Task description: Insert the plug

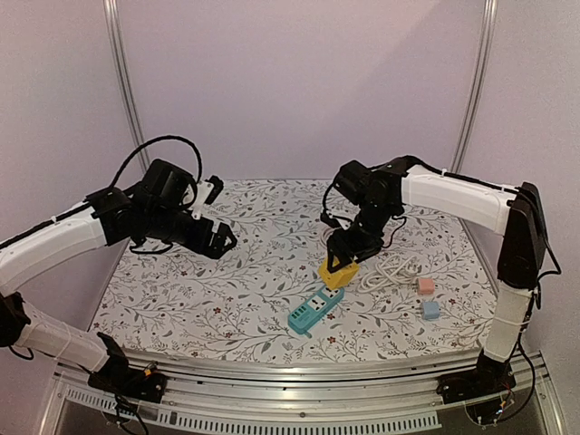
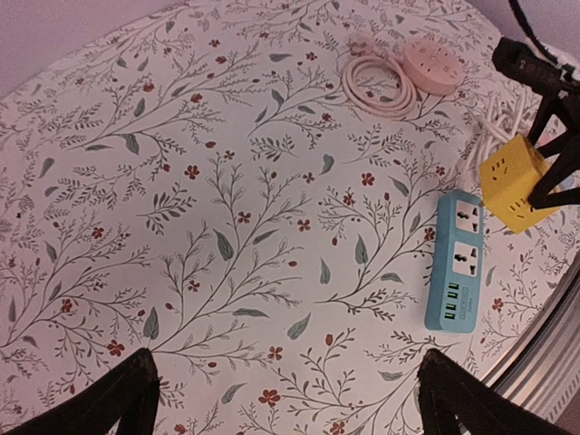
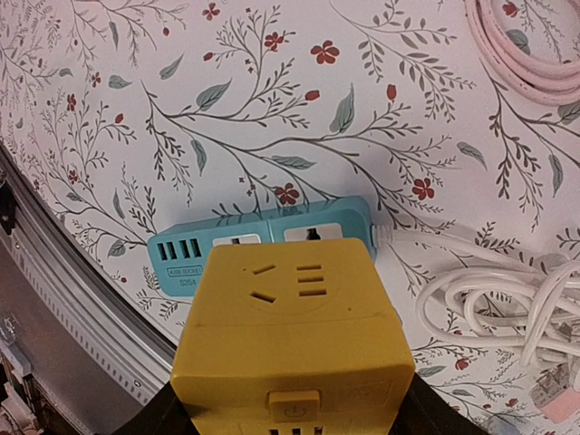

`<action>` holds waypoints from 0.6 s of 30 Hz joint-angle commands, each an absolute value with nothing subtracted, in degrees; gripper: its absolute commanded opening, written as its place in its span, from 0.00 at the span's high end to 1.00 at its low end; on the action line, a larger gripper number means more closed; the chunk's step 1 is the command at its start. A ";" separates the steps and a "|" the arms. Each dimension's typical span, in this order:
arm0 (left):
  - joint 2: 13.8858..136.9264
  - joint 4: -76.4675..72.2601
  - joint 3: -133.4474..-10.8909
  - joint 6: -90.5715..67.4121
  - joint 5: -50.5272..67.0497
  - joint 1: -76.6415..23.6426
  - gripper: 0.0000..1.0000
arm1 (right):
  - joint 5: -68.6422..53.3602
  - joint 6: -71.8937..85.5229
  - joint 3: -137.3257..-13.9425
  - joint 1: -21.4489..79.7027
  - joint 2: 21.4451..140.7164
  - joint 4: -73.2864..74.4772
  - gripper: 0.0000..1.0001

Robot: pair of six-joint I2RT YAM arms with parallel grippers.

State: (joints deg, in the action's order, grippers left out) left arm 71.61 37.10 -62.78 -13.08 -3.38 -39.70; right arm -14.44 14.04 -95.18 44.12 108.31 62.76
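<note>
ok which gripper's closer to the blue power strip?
Right. The right gripper holds the yellow cube just over the power strip; the left gripper hangs open far to the left.

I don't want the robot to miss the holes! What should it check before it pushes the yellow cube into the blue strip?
1. Grip on the yellow cube by the right pincer: ok.
2. Sockets of the blue strip free of plugs: ok, both show bare in the left wrist view.
3. Cube's prongs lined up with a socket: cannot tell, the prongs are hidden underneath.
4. Keeping the white cable off the sockets: ok, it lies coiled beside the strip's end.
5. Keeping the left pincer out of the way: ok, open and apart from the strip.
</note>
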 commanded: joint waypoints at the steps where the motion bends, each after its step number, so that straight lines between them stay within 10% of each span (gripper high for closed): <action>1: 69.78 35.97 -60.88 -13.15 -2.37 -38.85 0.01 | -12.92 12.59 -97.28 44.52 110.10 63.58 1.00; 18: 67.59 36.18 -59.77 -14.16 -2.37 -38.76 0.01 | -9.98 11.33 -97.72 46.30 113.45 64.27 1.00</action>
State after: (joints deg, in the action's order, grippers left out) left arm 68.47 36.71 -60.88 -13.61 -2.96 -39.62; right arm -11.55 11.70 -96.07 45.54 112.05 63.86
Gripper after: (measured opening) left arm 0.994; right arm 0.625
